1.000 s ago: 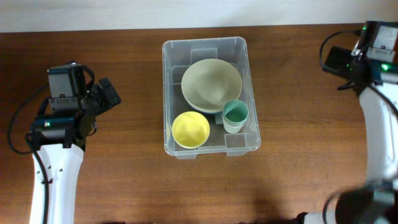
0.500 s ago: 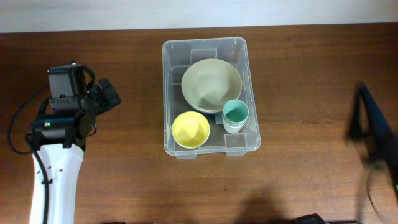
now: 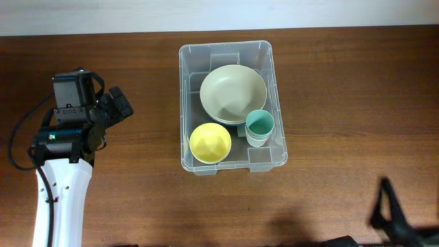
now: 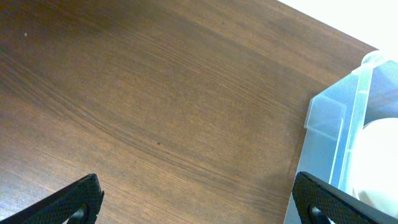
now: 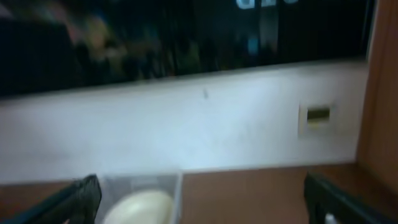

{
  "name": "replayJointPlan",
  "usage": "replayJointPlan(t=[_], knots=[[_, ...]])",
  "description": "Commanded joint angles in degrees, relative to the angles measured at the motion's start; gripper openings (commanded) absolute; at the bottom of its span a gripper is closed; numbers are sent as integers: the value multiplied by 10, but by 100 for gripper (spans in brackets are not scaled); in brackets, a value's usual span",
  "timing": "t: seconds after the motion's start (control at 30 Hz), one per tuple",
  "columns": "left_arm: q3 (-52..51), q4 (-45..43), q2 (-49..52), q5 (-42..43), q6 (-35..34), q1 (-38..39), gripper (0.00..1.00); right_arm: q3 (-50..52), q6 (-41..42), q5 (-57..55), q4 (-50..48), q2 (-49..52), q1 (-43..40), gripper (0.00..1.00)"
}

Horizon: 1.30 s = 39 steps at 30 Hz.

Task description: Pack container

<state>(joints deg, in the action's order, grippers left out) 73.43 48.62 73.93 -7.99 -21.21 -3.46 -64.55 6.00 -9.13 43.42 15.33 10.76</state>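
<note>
Clear plastic container [image 3: 225,45], rectangular with a rounded rim, stood at the middle of the brown wooden table [image 3: 336,96], its long axis running from the far edge toward the near edge. Contents: one large pale green bowl [image 3: 233,92] at the far end, one yellow bowl [image 3: 210,143] at the near left, and one teal cup [image 3: 260,125] at the near right, just beside both bowls. Left gripper [image 3: 118,104] lay well to the left of the container with its fingers aimed toward it. The left wrist view showed the jaws wide apart and holding nothing, with the container's corner [image 4: 323,118] ahead and to the right. Right gripper [image 5: 208,202] also had its jaws apart and empty. Overhead, that arm was only a dark blur at the near right corner, so the left arm was judged the nearer and better placed. No brand, label or writing could be read, and some bright marks high in the right wrist view were too blurred to make out.
</note>
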Motion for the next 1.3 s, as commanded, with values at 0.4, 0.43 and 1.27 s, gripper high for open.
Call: replayJointPlan(t=[0.4, 0.43, 1.27], knots=[[10, -1, -3, -4, -4, -2, 100, 486, 3, 40, -447, -107, -53, 99], [10, -1, -3, -4, -4, -2, 100, 497, 3, 40, -448, -116, -53, 99], [10, -1, -3, -4, -4, -2, 100, 642, 5, 31, -462, -151, -52, 99]])
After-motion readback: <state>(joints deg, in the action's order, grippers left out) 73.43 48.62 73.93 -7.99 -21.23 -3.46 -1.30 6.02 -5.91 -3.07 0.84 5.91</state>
